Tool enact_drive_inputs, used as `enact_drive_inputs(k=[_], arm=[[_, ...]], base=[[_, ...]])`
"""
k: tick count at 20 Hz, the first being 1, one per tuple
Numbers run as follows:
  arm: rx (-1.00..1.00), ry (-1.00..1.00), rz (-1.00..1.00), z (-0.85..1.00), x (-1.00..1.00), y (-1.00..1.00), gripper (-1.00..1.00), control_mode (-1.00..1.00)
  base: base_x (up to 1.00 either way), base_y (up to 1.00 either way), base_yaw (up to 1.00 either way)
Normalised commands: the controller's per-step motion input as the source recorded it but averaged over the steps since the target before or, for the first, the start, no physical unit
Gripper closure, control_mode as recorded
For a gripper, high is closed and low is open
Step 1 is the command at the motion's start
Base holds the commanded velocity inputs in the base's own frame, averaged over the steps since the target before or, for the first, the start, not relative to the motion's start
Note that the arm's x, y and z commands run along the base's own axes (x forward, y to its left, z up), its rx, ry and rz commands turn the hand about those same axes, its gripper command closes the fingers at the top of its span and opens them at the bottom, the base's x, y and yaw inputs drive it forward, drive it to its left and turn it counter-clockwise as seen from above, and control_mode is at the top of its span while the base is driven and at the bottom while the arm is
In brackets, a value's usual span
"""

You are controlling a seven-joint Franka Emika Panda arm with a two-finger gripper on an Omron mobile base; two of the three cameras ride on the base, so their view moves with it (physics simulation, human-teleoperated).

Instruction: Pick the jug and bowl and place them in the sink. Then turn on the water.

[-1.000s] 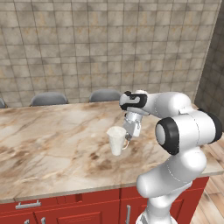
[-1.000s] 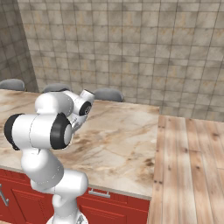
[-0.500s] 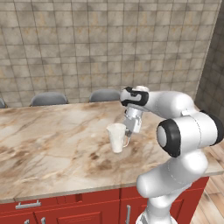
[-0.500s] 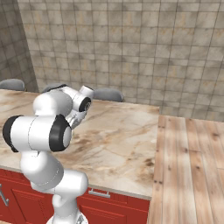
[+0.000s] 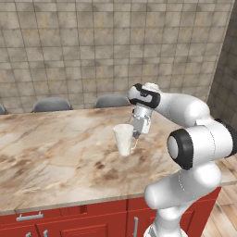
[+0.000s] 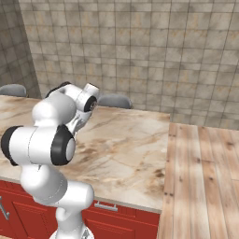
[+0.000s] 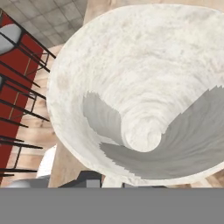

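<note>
Since a second ago the gripper (image 5: 137, 133) has been rising slightly with the jug (image 5: 124, 139) and is now sitting tight against its right side, its jaws having come together; they are clenched on the jug, at its handle side as far as the left base view is showing, though the exact contact is hidden behind the hand. The jug has been lifted a little and is now hanging just above the marble counter (image 5: 55, 152), upright, roughly mid-counter and toward the arm's side. From the hand camera the jug (image 7: 144, 96) is looming very close, its pale mottled inside opening wide toward the lens and narrowing to a small round bottom, with shadow falling across the lower part. In the right base view the arm is bending over the counter (image 6: 126, 149), hiding the jug behind its elbow, while a wooden floor (image 6: 205, 177) is stretching away to the right.
</note>
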Motion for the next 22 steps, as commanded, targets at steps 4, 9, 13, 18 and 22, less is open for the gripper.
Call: enact_drive_inputs(k=[4, 9, 13, 18, 22], arm=[[0.00, 0.00, 0.00, 0.26, 0.00, 0.00, 1.00, -1.00], [-0.01, 0.00, 0.00, 0.21, 0.00, 0.00, 1.00, -1.00], [-0.02, 0.00, 0.00, 0.11, 0.00, 0.00, 1.00, -1.00], [-0.02, -0.02, 0.01, 0.00, 0.00, -0.02, 1.00, -1.00], [0.00, 0.00, 0.00, 0.00, 0.00, 0.00, 1.00, -1.00]], base=[[0.00, 0.00, 0.00], [0.00, 0.00, 0.00], [0.00, 0.00, 0.00], [0.00, 0.00, 0.00], [0.00, 0.00, 0.00]])
